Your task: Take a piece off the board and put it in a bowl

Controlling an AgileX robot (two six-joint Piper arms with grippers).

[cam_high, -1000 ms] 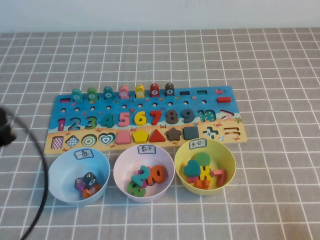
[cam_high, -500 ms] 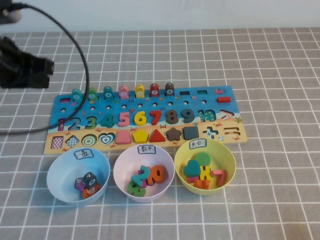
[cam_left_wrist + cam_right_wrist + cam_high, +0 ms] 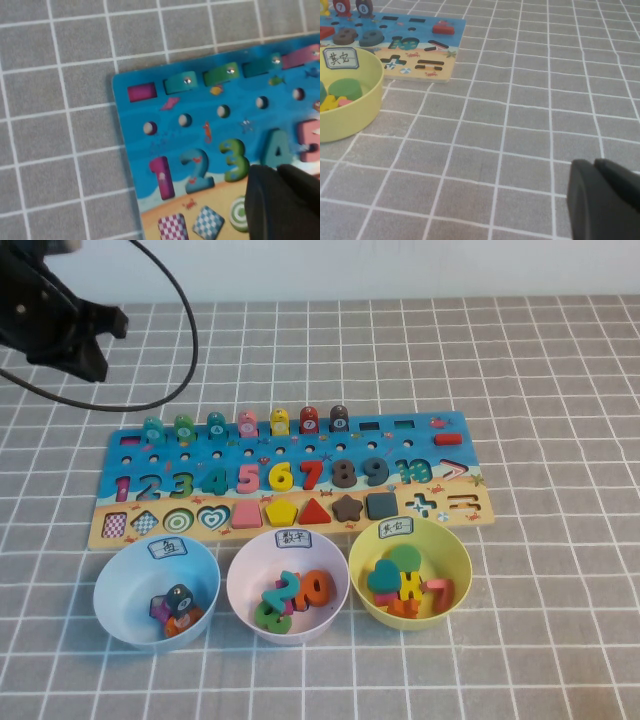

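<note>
The board (image 3: 290,455) lies across the middle of the table. Fish pegs stand along its back row; the leftmost is a teal fish peg (image 3: 152,430), then a green one (image 3: 184,428), then another teal one (image 3: 216,425). In the left wrist view the first teal peg (image 3: 180,82) stands beside an empty magenta slot. The pale blue bowl (image 3: 110,585) sits in front of the board's left end and holds a few pieces. My left gripper (image 3: 100,340) hovers shut and empty behind the board's left end (image 3: 277,171). My right gripper (image 3: 594,162) is shut over bare cloth.
A pale pink bowl (image 3: 240,580) with numbers and a yellow bowl (image 3: 455,550) with shapes stand to the right of the blue bowl. The yellow bowl (image 3: 365,105) lies to one side of my right gripper. A black cable (image 3: 180,360) loops behind the board's left end.
My left arm has swung from the table's left edge up to the back left, and now hangs behind the board's left end. The pegs and bowls have not moved.
</note>
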